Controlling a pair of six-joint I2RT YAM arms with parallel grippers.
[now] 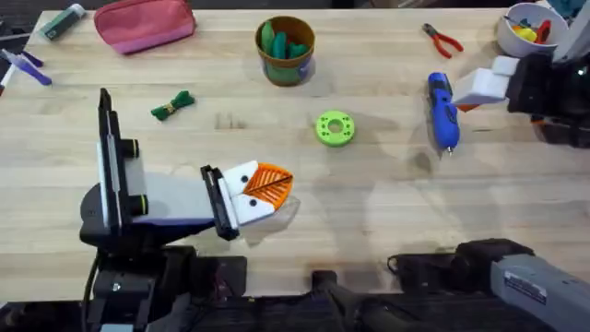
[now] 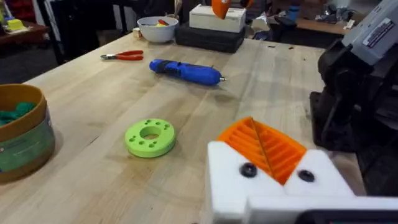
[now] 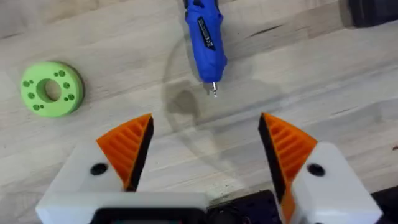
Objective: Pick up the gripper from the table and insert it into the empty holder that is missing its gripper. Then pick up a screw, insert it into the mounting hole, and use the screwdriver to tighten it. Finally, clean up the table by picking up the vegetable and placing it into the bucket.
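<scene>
Looking down my right wrist cam, the right hand (image 3: 205, 155) is spread wide with nothing between its orange pads, hovering over bare surface (image 3: 298, 68). Just beyond the fingertips lies the screwdriver (image 3: 205, 37), long axis running away from the hand, metal bit pointing back at it. From overhead the blue body (image 1: 442, 111) sits right of the green disc (image 1: 334, 128), bit toward the arm bases. My left hand (image 1: 267, 189) looks closed, pads together, nothing in it. Vegetable (image 1: 172, 105) is upper left, lying roughly crosswise, well apart from the bucket (image 1: 286, 51).
</scene>
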